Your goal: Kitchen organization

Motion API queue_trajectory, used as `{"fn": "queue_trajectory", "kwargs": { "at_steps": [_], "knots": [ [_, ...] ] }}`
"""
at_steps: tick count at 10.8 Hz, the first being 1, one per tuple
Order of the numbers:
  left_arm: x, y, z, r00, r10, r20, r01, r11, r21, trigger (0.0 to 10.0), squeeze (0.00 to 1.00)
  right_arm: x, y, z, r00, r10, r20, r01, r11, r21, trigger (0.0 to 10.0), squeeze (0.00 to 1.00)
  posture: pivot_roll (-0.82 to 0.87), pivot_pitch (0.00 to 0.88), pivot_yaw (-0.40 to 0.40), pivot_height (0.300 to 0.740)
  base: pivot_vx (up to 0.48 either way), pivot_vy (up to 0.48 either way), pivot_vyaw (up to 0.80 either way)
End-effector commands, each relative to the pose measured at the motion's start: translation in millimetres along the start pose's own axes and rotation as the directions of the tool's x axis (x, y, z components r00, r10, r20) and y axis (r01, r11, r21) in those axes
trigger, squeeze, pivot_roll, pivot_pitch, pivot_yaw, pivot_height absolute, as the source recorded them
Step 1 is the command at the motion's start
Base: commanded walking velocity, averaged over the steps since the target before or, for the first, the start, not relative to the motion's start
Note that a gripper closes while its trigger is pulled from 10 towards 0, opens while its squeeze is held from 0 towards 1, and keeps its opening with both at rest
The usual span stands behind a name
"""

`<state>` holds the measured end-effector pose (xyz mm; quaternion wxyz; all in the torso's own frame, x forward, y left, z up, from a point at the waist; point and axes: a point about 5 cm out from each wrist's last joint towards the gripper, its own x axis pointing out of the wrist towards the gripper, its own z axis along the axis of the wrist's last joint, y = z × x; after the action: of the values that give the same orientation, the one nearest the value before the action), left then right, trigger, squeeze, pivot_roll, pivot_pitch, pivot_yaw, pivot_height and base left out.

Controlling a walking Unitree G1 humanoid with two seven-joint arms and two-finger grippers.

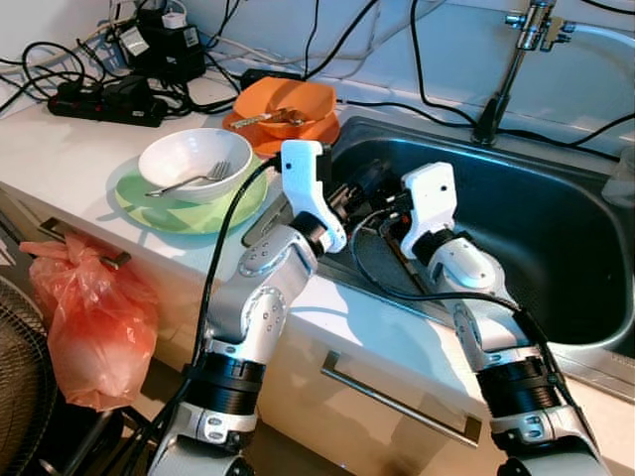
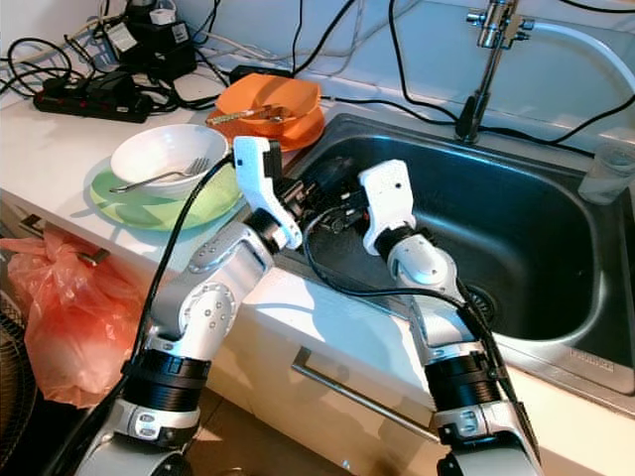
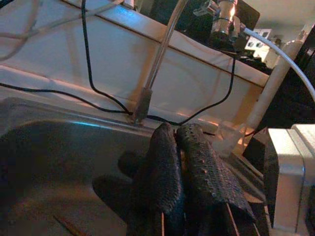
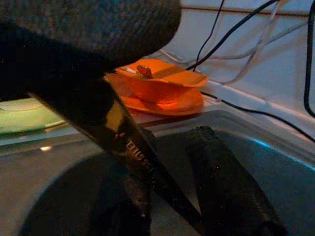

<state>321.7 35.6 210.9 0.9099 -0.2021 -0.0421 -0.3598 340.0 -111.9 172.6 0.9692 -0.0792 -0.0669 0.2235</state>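
Right, both arms are reaching into the steel sink (image 1: 556,327) from the front edge of the desk (image 1: 60,149), and they're crowded close together just inside its near left corner. The left gripper (image 3: 178,147) has its fingers pressed together with a thin dark strip between them, hovering over the basin. The right gripper (image 4: 167,162) has its fingers apart around the same thin dark strip, a blade-like utensil (image 4: 123,137) with small printing on it, though whether it's truly clamped I cannot tell. Danger number one, as I judge it: those two wrists are so tight that one could clip the other, or snag the black cable (image 1: 223,248) looping off the left forearm. Danger number two: a loose hold lets the utensil slide off into the basin. On the desk to the left sit a white bowl (image 1: 193,159) with a fork (image 1: 189,181) on a green plate (image 1: 189,213), and behind them an orange bowl (image 1: 286,104) on an orange plate, waiting. The head views give the whole layout, tap (image 1: 511,59) and power strip (image 1: 104,99) included; the right wrist view alone shows the printed strip up close, while the left wrist view reveals a small thin stick (image 3: 71,227) on the sink floor
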Motion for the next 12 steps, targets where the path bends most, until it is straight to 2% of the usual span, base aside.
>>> {"fn": "queue_trajectory", "kwargs": {
  "at_steps": [1,4,5,6,7,8,9,10,12],
  "knots": [
    [-6.6,12.9,-3.7,0.998,0.064,-0.01,-0.064,0.998,-0.01,0.0,0.0,-2.1,-15.1,8.1,0.997,-0.061,0.045,0.06,0.998,0.018,0.0,0.0,-0.03,0.0,0.023,0.74,0.0,0.0,0.0],
    [-6.5,11.8,-6.6,0.998,0.063,-0.021,-0.063,0.998,-0.017,0.2,0.0,-1.8,-15.1,7.7,0.997,-0.059,0.042,0.058,0.998,0.015,0.0,0.0,-0.04,0.0,0.022,0.74,0.0,0.0,0.0],
    [-5.8,9.1,-8.5,0.999,0.043,-0.032,-0.044,0.999,-0.019,2.4,0.0,-1.7,-15.6,8.0,0.997,-0.06,0.042,0.06,0.998,0.013,0.0,0.0,-0.04,0.0,0.023,0.74,0.0,0.0,0.0],
    [-5.5,7.0,-9.8,0.999,0.026,-0.041,-0.027,0.999,-0.02,10.0,0.0,-1.7,-15.9,7.9,0.997,-0.061,0.042,0.061,0.998,0.012,0.0,0.0,-0.04,0.0,0.023,0.74,0.0,0.0,0.0],
    [-5.3,6.6,-10.6,0.999,0.023,-0.048,-0.024,1.0,-0.014,10.0,0.0,-1.6,-16.4,7.7,0.997,-0.062,0.041,0.061,0.998,0.011,0.0,0.0,-0.04,0.0,0.024,0.74,0.0,0.0,0.0],
    [-5.3,6.0,-11.3,0.999,0.012,-0.051,-0.014,1.0,-0.026,10.0,0.3,-1.5,-16.6,7.7,0.997,-0.062,0.04,0.062,0.998,0.01,0.0,0.0,-0.04,0.0,0.024,0.74,0.0,0.0,0.0],
    [-5.4,6.0,-11.2,0.999,0.012,-0.051,-0.014,1.0,-0.025,10.0,0.74,-1.4,-16.7,7.8,0.997,-0.062,0.041,0.062,0.998,0.01,0.0,0.0,-0.04,0.0,0.025,0.74,0.0,0.0,0.0],
    [-5.5,6.3,-11.3,0.999,0.013,-0.051,-0.014,0.999,-0.028,10.0,1.0,-1.1,-17.2,8.1,0.997,-0.063,0.042,0.063,0.998,0.009,0.0,0.0,-0.04,0.0,0.024,0.74,0.0,0.0,0.0],
    [-7.0,6.3,-11.4,0.999,0.002,-0.048,-0.005,0.999,-0.053,10.0,1.0,-0.4,-19.2,8.9,0.997,-0.068,0.043,0.068,0.998,0.005,0.0,0.0,-0.04,0.0,0.025,0.74,0.0,0.0,0.0]
  ]
}}
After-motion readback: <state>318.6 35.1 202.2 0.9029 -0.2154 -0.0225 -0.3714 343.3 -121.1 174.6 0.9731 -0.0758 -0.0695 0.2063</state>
